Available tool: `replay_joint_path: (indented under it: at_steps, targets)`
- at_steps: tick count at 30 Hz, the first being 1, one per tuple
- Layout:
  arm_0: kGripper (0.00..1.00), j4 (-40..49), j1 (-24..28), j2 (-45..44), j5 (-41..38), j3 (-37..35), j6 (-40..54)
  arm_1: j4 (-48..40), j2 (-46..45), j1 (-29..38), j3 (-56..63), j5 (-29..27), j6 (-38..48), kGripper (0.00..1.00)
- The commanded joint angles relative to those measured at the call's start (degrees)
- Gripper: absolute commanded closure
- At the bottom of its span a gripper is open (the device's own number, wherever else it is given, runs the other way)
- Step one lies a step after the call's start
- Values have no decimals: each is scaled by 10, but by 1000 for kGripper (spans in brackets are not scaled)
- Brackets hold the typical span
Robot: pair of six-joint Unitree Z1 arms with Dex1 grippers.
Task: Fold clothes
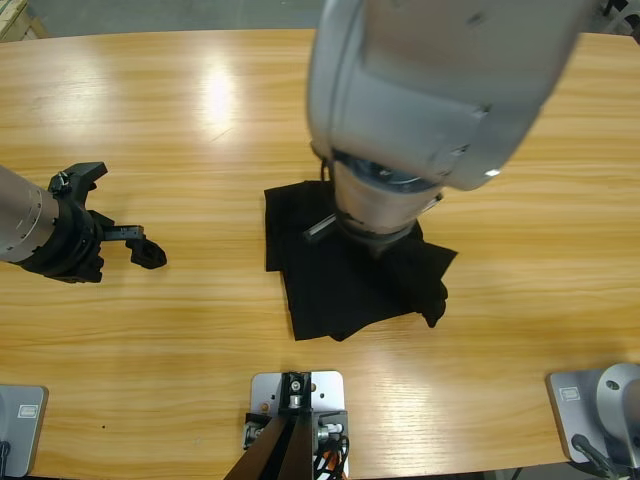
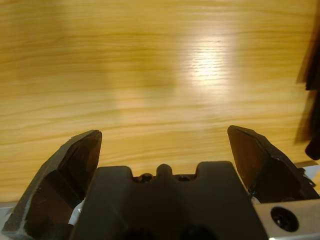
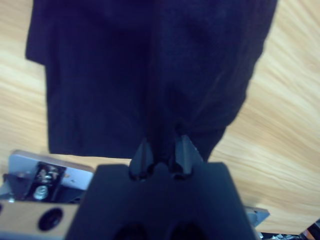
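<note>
At mid-table I see the shirt (image 1: 345,285) lying in a rough folded bundle, directly under my right claw (image 3: 161,156), whose jaws are pinched onto a ridge of its cloth. My left claw (image 1: 140,247) hangs wide and empty, well apart, so the right arm is nearer.

high view looks straight down on table (image 1: 150,130); 2 wrist views sit close above it.
</note>
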Motion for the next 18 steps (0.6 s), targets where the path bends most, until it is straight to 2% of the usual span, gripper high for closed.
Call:
replay_joint_path:
  at_steps: [1, 12, 18]
  targets:
    - [18, -11, -4, -10, 7, 19, -2, -30, 34, 9, -27, 49, -33, 1000]
    - [18, -16, -4, -10, 7, 31, -2, -82, 7, 12, -32, 75, -65, 1000]
    - [18, -23, -4, -10, 7, 36, -2, -150, -5, 17, -30, 132, -93, 1000]
